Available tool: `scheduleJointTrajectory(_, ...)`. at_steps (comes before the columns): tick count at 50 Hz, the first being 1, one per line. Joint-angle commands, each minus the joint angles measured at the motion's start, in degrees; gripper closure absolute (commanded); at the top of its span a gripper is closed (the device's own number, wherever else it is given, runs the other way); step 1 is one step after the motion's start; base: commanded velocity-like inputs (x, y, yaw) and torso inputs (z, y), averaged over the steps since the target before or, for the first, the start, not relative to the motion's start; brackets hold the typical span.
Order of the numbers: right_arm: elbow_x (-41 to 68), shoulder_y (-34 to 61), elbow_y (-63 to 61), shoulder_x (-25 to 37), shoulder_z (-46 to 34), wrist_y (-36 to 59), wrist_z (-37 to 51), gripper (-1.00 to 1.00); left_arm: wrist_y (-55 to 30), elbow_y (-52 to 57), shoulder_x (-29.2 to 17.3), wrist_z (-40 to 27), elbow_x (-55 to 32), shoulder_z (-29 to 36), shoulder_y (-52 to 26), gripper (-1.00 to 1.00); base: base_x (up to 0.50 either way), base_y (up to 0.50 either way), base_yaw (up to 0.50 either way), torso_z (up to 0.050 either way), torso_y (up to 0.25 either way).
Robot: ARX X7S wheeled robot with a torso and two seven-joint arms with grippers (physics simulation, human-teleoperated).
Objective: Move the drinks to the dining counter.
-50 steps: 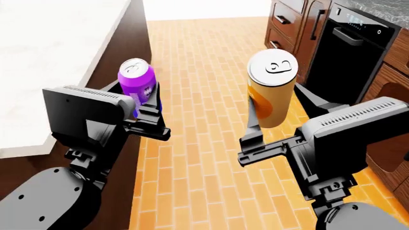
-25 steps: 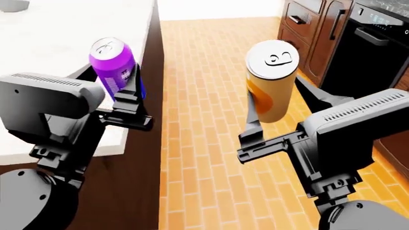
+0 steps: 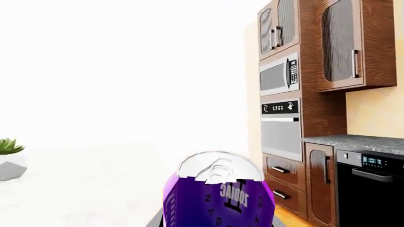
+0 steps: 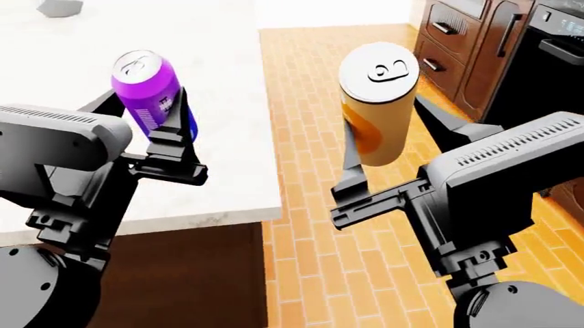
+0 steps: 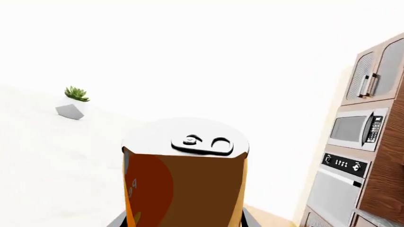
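Observation:
My left gripper is shut on the purple soda can, held upright above the near edge of the white dining counter. The same purple can fills the lower middle of the left wrist view. My right gripper is shut on the taller orange-yellow can, upright over the brick floor to the right of the counter. That orange can stands large in the right wrist view. The bottle is out of view.
A small potted plant in a grey pot sits far back on the counter. Dark wood cabinets with drawers and a black oven line the right side. Orange brick floor runs between the counter and the cabinets.
The view has swung so the counter now reaches under my left gripper; the purple can is over its white top. Both cans remain held.

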Motion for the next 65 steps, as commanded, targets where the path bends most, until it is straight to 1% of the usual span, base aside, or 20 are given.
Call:
scheduleJointTrajectory(1,-1.43,0.41,0.06,0.16,-0.44,0.01,-0.23,1.00,1.13,-0.24,-0.10,-0.25,0.00,-0.19,0.55,1.00,-0.49,0.08,0.00,0.000,0.000)
scheduleJointTrajectory(30,0.07,0.91,0.90,0.11,-0.65,-0.18,0.58,1.00,2.25,-0.53,-0.43,-0.16,-0.29,0.13,1.22,1.00,-0.49,0.15,0.00,0.000,0.001)
scheduleJointTrajectory(31,1.60,0.35,1.62,-0.43,0.83,-0.69,0.82,1.00,2.30,-0.58,-0.47,-0.11,-0.35,0.07,1.24,1.00,0.01,0.06,0.00,0.000,0.000)
scheduleJointTrajectory(37,0.09,0.44,1.31,0.02,-0.13,-0.67,1.37,1.00,2.55,-0.43,-0.71,-0.15,-0.47,-0.12,1.62,1.00,0.00,0.00,0.00,0.000,0.000)
scheduleJointTrajectory(38,-0.54,0.92,1.23,0.29,-0.78,0.21,1.83,1.00,2.62,-0.42,-0.75,-0.16,-0.37,-0.10,1.76,1.00,-0.50,0.06,0.00,0.000,0.000)
scheduleJointTrajectory(51,-0.02,-0.60,1.81,0.39,-0.64,-1.83,1.13,1.00,3.39,-0.75,-0.73,0.12,0.19,0.47,2.16,1.00,-0.49,0.06,0.00,0.000,0.001)
scheduleJointTrajectory(65,1.30,-1.16,3.21,-0.01,-0.92,-3.07,-0.19,1.00,1.87,-1.30,-1.26,0.09,-0.44,2.20,1.38,1.00,-0.03,0.00,0.00,0.001,0.001)
